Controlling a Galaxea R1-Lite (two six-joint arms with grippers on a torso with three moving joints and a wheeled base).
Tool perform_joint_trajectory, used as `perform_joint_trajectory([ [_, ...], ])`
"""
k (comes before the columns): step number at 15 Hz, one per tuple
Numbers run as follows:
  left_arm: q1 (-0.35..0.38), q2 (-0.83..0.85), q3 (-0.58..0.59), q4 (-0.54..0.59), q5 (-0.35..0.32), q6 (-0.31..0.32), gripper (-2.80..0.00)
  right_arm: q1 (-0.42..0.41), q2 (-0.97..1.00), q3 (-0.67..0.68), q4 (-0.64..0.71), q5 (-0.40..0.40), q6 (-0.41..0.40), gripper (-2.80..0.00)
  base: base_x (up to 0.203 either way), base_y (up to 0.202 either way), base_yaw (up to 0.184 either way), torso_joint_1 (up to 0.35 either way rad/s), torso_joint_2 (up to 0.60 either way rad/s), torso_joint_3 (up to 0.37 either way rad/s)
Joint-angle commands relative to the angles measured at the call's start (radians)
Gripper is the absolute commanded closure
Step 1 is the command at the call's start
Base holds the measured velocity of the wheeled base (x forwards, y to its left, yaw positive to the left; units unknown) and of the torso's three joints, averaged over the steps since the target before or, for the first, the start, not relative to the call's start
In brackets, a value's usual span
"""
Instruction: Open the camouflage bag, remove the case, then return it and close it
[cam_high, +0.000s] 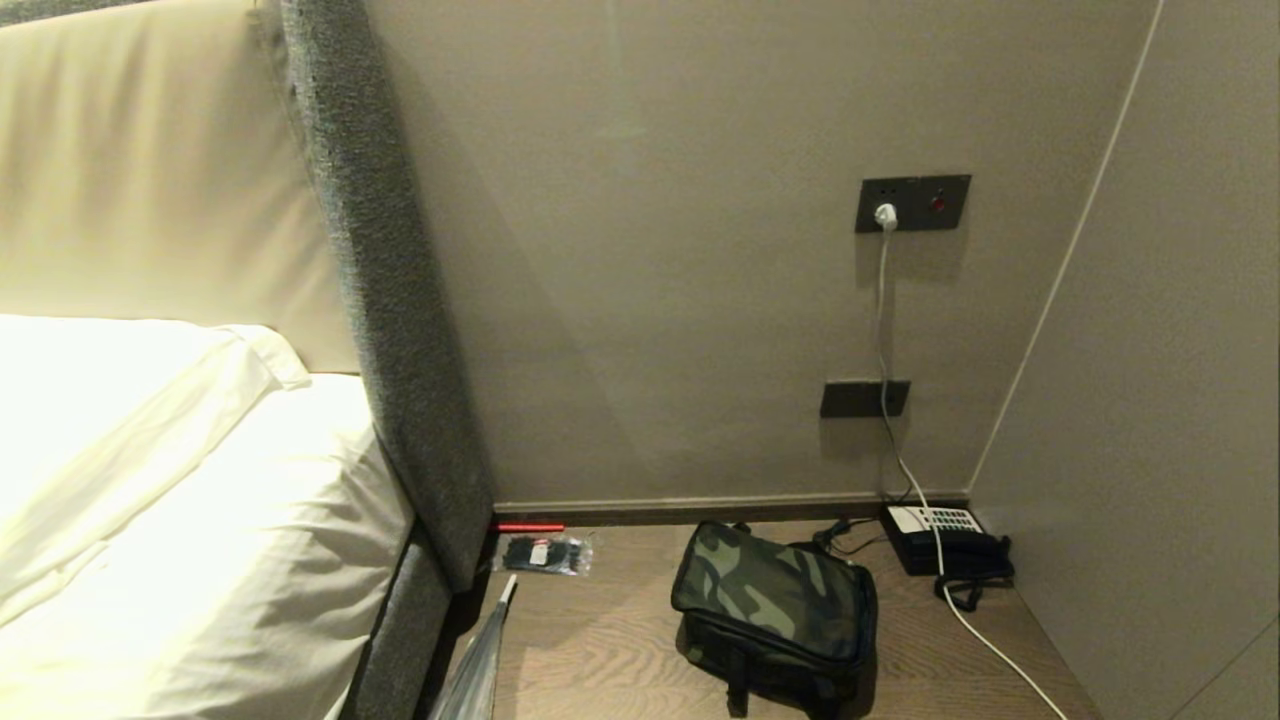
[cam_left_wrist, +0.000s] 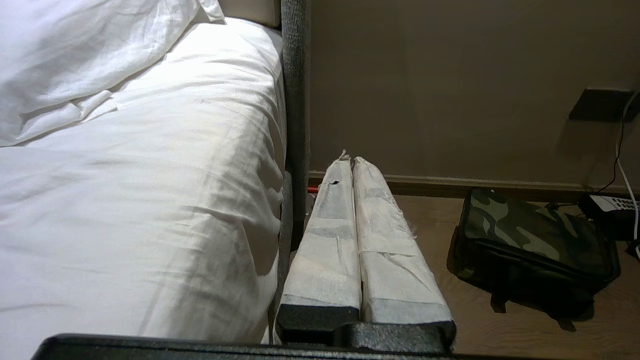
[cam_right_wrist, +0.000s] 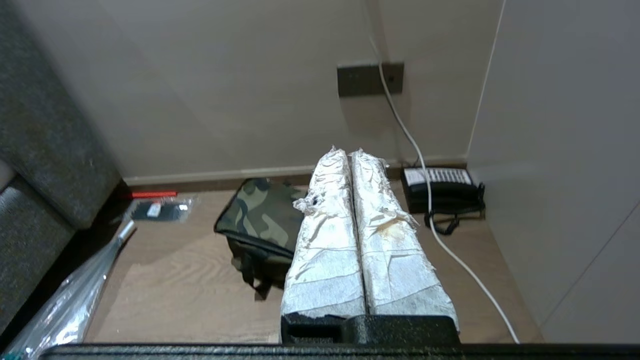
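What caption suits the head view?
Closed camouflage bag on a wooden surface between bed and telephone.

I'm looking at a hotel-style bedroom. A bed with white sheets and a pillow sits against a padded headboard. Beside it, on the wooden floor, there's a black corded telephone under wall socket panels.

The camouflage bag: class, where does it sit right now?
In the head view the camouflage bag sits closed on the wooden surface, low and right of centre, between the packet of cable ties and the black telephone.
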Motion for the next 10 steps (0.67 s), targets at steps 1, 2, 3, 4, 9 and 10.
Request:
perform_joint_trajectory([
  [1,0.001,0.0,0.0,0.0,0.001,0.001,0.0,0.0,-0.029,0.012,-0.001,0.0,0.001,0.0,0.0,0.0,0.0,0.0,0.01,0.182],
  [2,0.0,0.0,0.0,0.0,0.001,0.003,0.0,0.0,-0.029,0.012,-0.001,0.0,0.001,0.0,0.0,0.0,0.0,0.002,0.0,0.114],
  [3,-0.001,0.0,0.0,0.0,0.001,0.003,0.0,0.0,-0.029,0.012,-0.001,0.0,0.001,0.0,0.0,0.0,0.0,0.003,0.0,0.061],
  [4,0.001,0.0,0.0,0.0,0.001,0.003,0.0,0.0,-0.029,0.012,-0.001,0.0,0.001,0.0,0.0,0.0,0.0,0.002,0.01,0.036],
  [9,0.0,0.0,0.0,0.0,0.001,0.003,0.0,0.0,-0.029,0.012,-0.001,0.0,0.001,0.0,0.0,0.0,0.0,0.0,0.0,0.0],
  [10,0.001,0.0,0.0,0.0,0.001,0.003,0.0,0.0,-0.029,0.012,-0.001,0.0,0.001,0.0,0.0,0.0,0.0,0.0,0.0,0.0],
])
